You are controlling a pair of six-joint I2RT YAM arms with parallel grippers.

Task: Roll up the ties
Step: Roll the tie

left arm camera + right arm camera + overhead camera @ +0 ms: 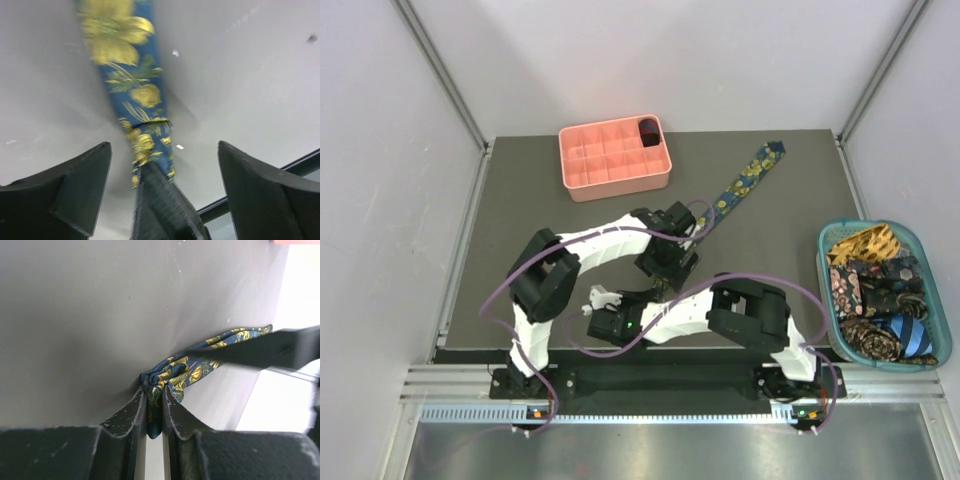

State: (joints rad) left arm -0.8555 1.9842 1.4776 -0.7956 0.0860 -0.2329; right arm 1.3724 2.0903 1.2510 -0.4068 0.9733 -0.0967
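Tie (176, 371), one end pinched.
Right claw (155, 402) grips its bunched end, lower centre; left claw (164, 150) spread wide over it.

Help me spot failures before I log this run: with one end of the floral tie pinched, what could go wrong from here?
1. The right gripper is shut on only a small bunched fold of the navy floral tie, so it may slip out.
2. The left gripper is open astride the strip, so nothing else keeps the fold from loosening.
3. In the top view the two grippers crowd together and might collide.
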